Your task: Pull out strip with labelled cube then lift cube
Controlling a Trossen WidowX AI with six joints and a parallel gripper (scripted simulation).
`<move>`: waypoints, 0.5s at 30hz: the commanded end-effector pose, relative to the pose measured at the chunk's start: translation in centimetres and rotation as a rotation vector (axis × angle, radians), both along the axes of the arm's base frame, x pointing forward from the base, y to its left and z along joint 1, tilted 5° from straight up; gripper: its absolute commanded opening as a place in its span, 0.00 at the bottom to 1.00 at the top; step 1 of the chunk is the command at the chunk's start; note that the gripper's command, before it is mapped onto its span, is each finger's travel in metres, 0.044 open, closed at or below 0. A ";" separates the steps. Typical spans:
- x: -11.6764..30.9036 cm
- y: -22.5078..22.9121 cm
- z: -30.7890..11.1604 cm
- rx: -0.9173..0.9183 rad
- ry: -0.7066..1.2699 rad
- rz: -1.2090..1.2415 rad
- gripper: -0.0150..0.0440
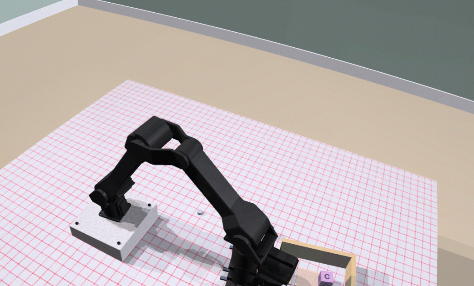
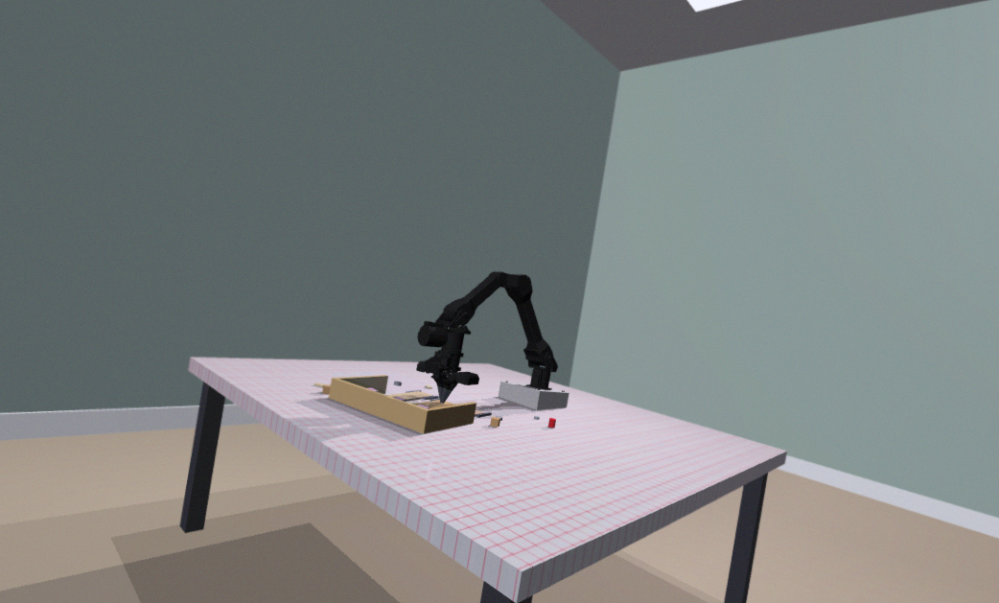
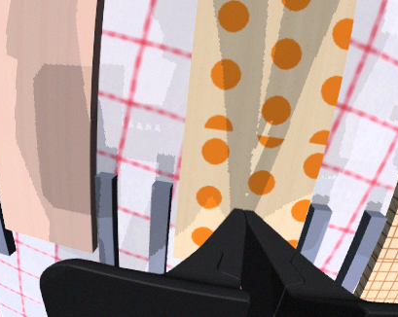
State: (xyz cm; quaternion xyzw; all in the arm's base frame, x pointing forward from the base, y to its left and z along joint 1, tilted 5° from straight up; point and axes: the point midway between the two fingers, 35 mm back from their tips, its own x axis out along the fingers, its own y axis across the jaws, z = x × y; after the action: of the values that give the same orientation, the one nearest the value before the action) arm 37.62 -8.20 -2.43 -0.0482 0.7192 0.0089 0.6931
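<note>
My gripper (image 2: 443, 401) (image 3: 240, 219) is shut and empty. Its tips are over the near end of a cream strip with orange dots (image 3: 226, 180); contact cannot be told. The dot pattern breaks along a line across this strip. A plain pink strip (image 3: 2, 146) (image 1: 307, 272) lies to its left in the wrist view. A purple cube marked C (image 1: 325, 277) appears to stand on the pink strip, near its far end. A strip with a brown grid (image 3: 396, 258) shows at the right edge of the wrist view. The far strip ends are mostly hidden or out of view.
A wooden frame (image 1: 316, 248) (image 2: 379, 407) walls in the far side. Several dark grey bars lie flat beside the strips' near ends. A tan cube (image 2: 495, 422), a red piece (image 2: 551, 423) and a grey disc (image 1: 199, 212) lie on the table.
</note>
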 end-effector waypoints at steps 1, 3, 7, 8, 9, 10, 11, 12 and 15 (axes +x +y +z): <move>-0.5 0.0 -0.4 0.004 0.004 0.005 0.25; -0.8 -0.1 -0.4 0.004 0.004 0.005 0.25; -1.5 -0.1 -0.4 0.004 0.004 0.005 0.25; -1.6 -0.2 -0.4 0.004 0.005 0.005 0.25; -1.8 -0.2 -0.4 0.004 0.005 0.005 0.25; -1.9 -0.2 -0.4 0.004 0.005 0.005 0.25; -2.1 -0.2 -0.4 0.004 0.005 0.005 0.25; -2.2 -0.2 -0.4 0.004 0.005 0.005 0.25; -2.7 -0.3 -0.4 0.003 0.005 0.005 0.25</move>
State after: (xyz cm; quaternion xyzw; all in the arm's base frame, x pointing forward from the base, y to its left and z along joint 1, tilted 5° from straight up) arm 36.07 -8.43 -2.29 -0.0491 0.7137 0.0087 0.6987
